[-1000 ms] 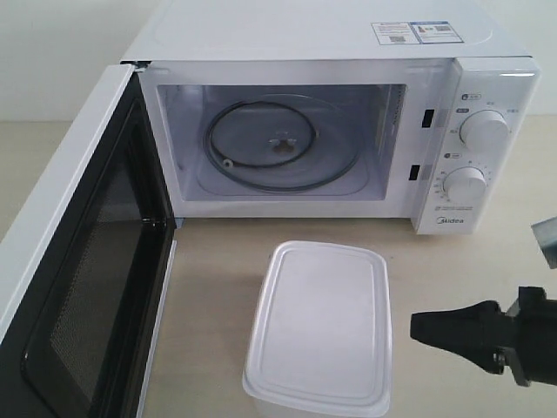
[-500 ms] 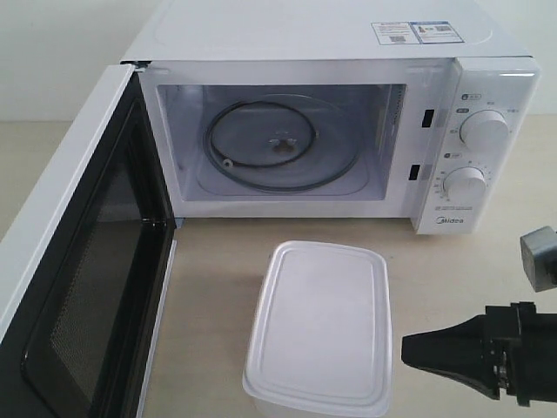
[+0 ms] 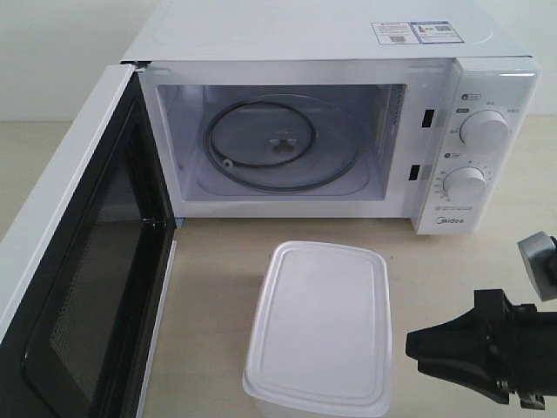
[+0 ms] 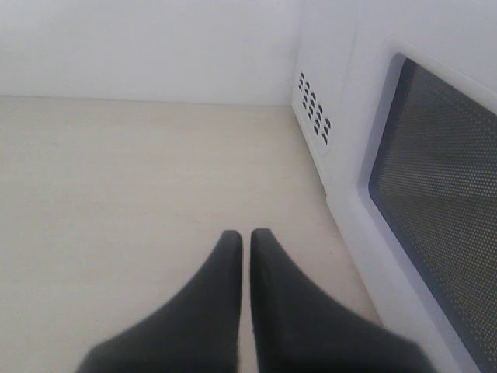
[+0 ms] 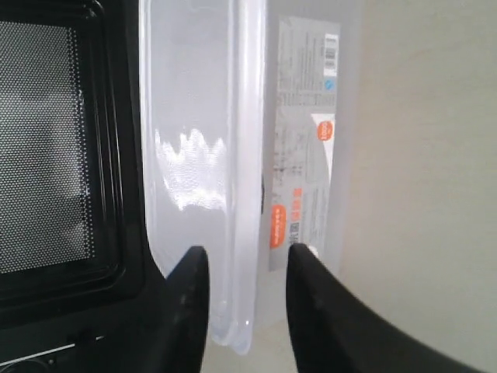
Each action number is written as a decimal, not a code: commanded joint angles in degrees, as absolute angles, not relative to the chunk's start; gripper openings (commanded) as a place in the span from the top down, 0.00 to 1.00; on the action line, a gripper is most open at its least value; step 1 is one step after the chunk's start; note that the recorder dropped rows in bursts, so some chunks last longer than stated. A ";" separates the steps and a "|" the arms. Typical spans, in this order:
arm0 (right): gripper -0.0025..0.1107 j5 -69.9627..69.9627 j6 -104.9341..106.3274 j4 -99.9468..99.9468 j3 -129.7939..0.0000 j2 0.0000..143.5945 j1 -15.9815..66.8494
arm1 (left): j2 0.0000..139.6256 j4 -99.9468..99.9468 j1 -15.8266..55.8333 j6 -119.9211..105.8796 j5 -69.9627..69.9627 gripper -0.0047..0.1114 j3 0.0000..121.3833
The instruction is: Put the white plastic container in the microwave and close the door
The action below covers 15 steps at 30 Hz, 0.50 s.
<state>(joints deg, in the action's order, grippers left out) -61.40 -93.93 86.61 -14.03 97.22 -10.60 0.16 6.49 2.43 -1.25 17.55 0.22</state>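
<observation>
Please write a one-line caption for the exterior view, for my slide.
Right gripper poised beside the lidded white plastic container, in front of the microwave with its door open.

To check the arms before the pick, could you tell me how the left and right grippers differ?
The left gripper is shut, fingers together; the right gripper is open, fingers apart. The left gripper points over the table beside the door; the right gripper faces the white plastic container's labelled side. Both have black tapered fingers and hold nothing.
</observation>
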 commanded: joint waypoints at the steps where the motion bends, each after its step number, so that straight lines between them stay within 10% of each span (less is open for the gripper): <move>1: 0.68 -60.70 -96.36 88.10 -16.10 97.29 -10.16 | 0.00 6.62 2.31 -0.82 17.52 0.92 0.00; 15: 0.68 -50.86 -100.53 84.15 -22.76 97.29 3.43 | 0.00 6.62 2.31 -0.82 17.52 0.92 0.00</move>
